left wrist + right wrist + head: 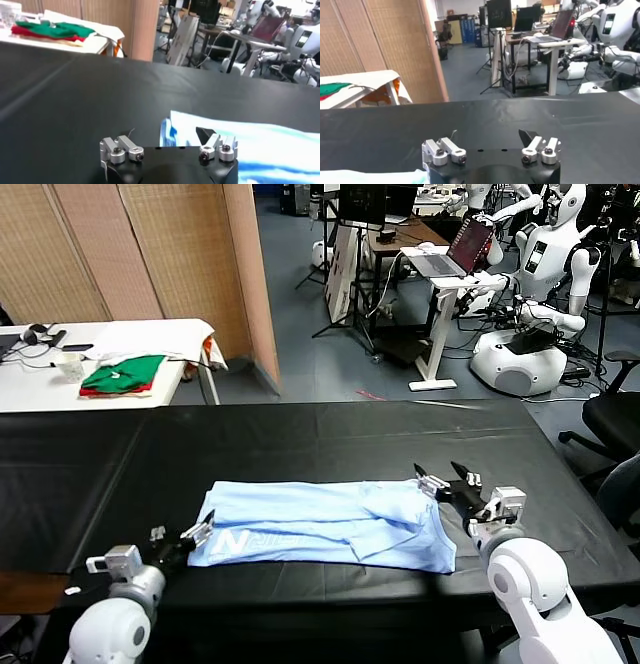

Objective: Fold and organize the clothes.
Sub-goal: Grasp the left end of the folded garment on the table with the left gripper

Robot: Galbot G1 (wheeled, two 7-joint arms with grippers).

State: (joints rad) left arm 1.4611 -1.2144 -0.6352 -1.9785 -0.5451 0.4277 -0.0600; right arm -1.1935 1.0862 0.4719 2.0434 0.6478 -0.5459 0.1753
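The clothes, one pale light-blue T-shirt (330, 524), lie folded into a long flat band across the black table (330, 434), white lettering (238, 541) facing up near its left end. My left gripper (199, 531) sits open at that left end, just off the fabric edge; in the left wrist view the shirt (260, 145) spreads beyond the open left gripper (167, 134). My right gripper (440, 474) stands open at the shirt's far right corner, holding nothing. The right wrist view shows the right gripper (489, 134) over bare black tabletop, with a shirt corner (370, 176) off to the side.
A white table (40, 389) at the back left carries green and red folded garments (122, 374). A wooden partition (150, 249) rises behind it. Beyond the black table are a laptop desk (440, 264), other robots (545, 274) and an office chair (615, 419).
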